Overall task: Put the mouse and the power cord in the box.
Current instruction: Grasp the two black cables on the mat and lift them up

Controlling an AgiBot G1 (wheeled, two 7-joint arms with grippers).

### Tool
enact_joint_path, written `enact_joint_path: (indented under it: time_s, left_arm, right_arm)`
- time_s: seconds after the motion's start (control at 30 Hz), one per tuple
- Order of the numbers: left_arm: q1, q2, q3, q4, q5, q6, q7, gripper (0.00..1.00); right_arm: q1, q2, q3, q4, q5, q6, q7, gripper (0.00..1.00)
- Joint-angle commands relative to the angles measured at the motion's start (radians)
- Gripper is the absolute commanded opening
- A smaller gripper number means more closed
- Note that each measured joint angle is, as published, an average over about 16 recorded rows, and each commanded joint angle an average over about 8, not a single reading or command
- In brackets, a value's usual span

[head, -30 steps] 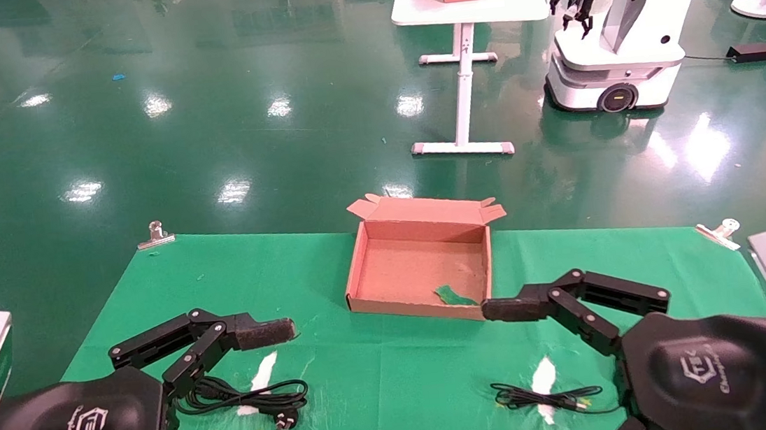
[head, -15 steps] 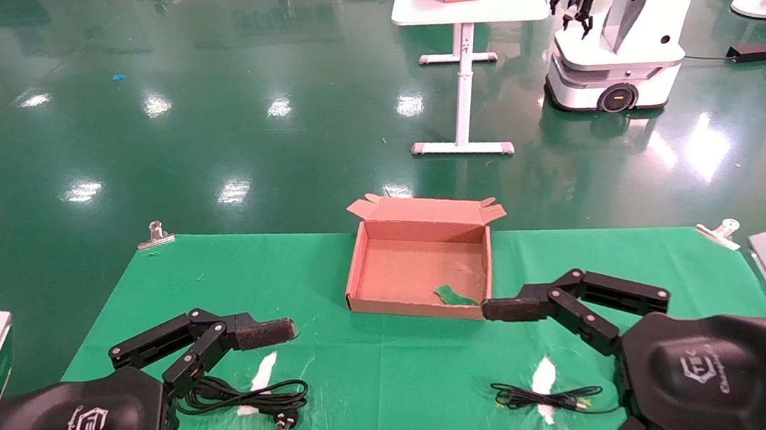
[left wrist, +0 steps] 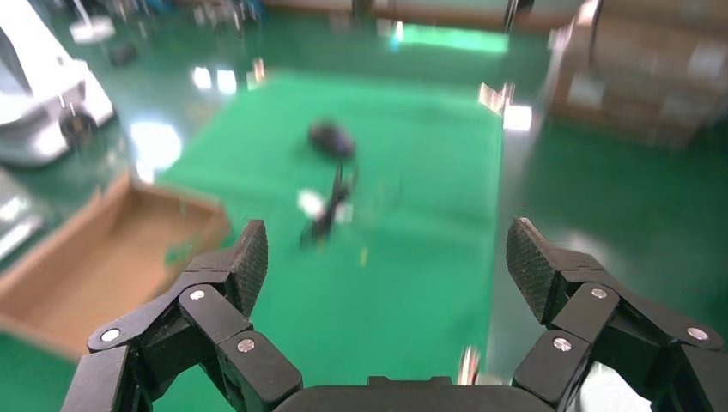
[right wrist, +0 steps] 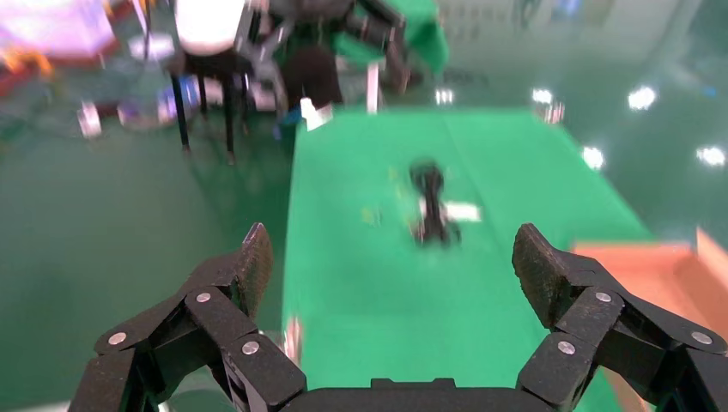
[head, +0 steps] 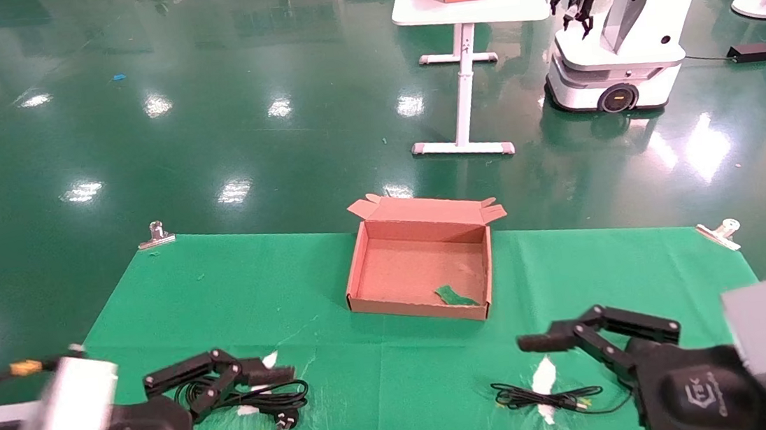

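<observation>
Head camera looks down; wrist cameras face across the shared table [head: 333, 276].

I see my left tool [head: 258, 374] high above the near left of the worktop [head: 400, 389], its fingers [left wrist: 245, 257] spread wide and gripping nothing. My right tool [head: 543, 343] sits high above the near right, its fingers [right wrist: 541, 266] equally wide apart and empty. Both wrists point toward each other across the worktop.
</observation>
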Motion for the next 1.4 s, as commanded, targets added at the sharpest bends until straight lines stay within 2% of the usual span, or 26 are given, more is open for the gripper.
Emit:
enact_joint_path:
  time_s: [0.03, 0.27, 0.53, 0.8, 1.03, 1.07, 1.13, 1.17, 1.3, 1.33, 1.4]
  left_arm:
    - [-0.036, 0.01, 0.032, 0.034, 0.064, 0.017, 0.028, 1.0]
    - [-0.239, 0.143, 0.192, 0.301, 0.365, -0.02, 0.201, 1.0]
    - [-0.372, 0.313, 0.296, 0.632, 0.621, -0.248, 0.382, 1.0]
    - [-0.426, 0.411, 0.334, 0.844, 0.707, -0.395, 0.504, 1.0]
    - [-0.428, 0.455, 0.336, 0.956, 0.712, -0.449, 0.584, 1.0]
    - [-0.427, 0.459, 0.334, 0.969, 0.71, -0.454, 0.592, 1.0]
    - [-0.427, 0.463, 0.33, 0.991, 0.704, -0.462, 0.605, 1.0]
    - [-0.427, 0.464, 0.328, 1.0, 0.701, -0.465, 0.611, 0.92]
    - [-0.432, 0.467, 0.323, 1.028, 0.694, -0.472, 0.629, 0.42]
    - [-0.434, 0.467, 0.322, 1.033, 0.693, -0.473, 0.633, 0.29]
    - [-0.437, 0.467, 0.321, 1.04, 0.692, -0.475, 0.638, 0.05]
  right_arm:
    - [0.012, 0.003, -0.02, -0.043, -0.036, -0.02, -0.039, 1.0]
    - [0.16, -0.07, -0.122, -0.321, -0.289, 0.054, -0.235, 1.0]
    - [0.319, -0.239, -0.234, -0.618, -0.538, 0.176, -0.472, 1.0]
    - [0.405, -0.399, -0.293, -0.848, -0.643, 0.274, -0.647, 1.0]
    - [0.425, -0.467, -0.303, -0.968, -0.659, 0.329, -0.731, 1.0]
    - [0.427, -0.472, -0.303, -0.98, -0.659, 0.335, -0.74, 0.96]
    - [0.431, -0.48, -0.303, -0.998, -0.659, 0.345, -0.754, 0.73]
    - [0.433, -0.483, -0.303, -1.007, -0.659, 0.348, -0.76, 0.6]
    - [0.44, -0.491, -0.303, -1.031, -0.661, 0.358, -0.777, 0.1]
    - [0.442, -0.493, -0.303, -1.036, -0.662, 0.359, -0.78, 0.02]
    - [0.444, -0.496, -0.304, -1.044, -0.663, 0.362, -0.783, 0.0]
